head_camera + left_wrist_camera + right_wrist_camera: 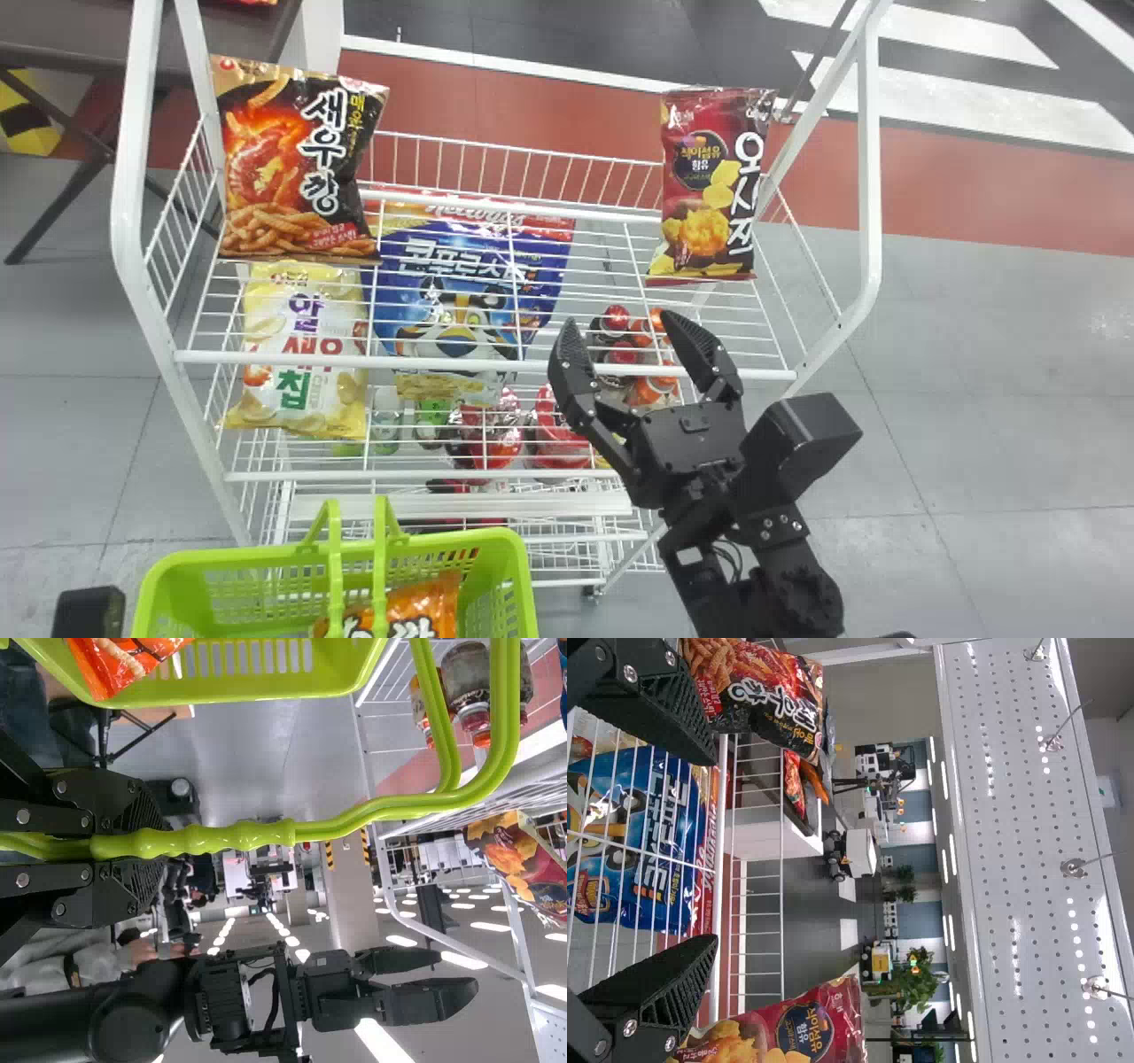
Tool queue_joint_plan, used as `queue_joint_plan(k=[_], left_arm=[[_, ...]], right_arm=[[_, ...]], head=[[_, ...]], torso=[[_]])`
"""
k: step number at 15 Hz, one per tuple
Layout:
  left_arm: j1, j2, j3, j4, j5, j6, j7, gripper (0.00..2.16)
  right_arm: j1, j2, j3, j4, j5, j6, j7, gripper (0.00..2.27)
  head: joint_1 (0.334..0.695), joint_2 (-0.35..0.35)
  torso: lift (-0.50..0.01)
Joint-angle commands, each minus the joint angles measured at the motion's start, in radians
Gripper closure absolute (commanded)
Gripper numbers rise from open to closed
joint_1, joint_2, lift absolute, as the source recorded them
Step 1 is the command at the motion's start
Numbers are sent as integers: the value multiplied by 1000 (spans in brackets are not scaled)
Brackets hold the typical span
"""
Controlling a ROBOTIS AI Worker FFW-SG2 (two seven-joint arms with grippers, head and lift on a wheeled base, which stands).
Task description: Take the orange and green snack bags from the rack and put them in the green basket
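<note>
Clamping the handles (pixel 239 835) of the green basket (pixel 239 556), the left gripper (pixel 146 846) had its fingers closed. To its right, inside the basket, lay the orange snack bag (pixel 434 602), judged light, slippery and crushable; its top seam (pixel 449 579) appeared the best hold, though the overlapping handles left this uncertain. Farther right, at the rack (pixel 487 364), the right gripper (pixel 620 322) stood open and empty, its spread suited to a gentle pinch.

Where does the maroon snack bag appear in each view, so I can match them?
Head view: maroon snack bag, upper right, at the white wire rack.
Left wrist view: beyond the green handle.
Right wrist view: beyond one finger of the right gripper.
Shared landmark: the rack.
</note>
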Motion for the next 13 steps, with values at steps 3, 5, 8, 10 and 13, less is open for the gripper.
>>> queue_joint_plan(k=[3,5,8,10,13], left_arm=[[7,2,1,-8,4,1,-1,2145],[9,2,1,-11,4,4,-1,2145],[9,2,3,-12,4,7,1,2145],[9,2,3,-12,4,7,1,2145],[9,0,3,-12,4,7,4,2145]], right_arm=[[3,-2,11,-8,1,-3,-1,113],[4,-2,11,-9,1,-9,-1,113],[4,-3,16,-11,0,-9,-1,113],[4,-3,19,-12,0,-6,-1,120],[4,-3,20,-14,0,-9,-1,124]], head=[[695,-260],[695,-256],[695,-255],[695,-253],[695,-248]], torso=[[0],[0],[0],[0],[0]])
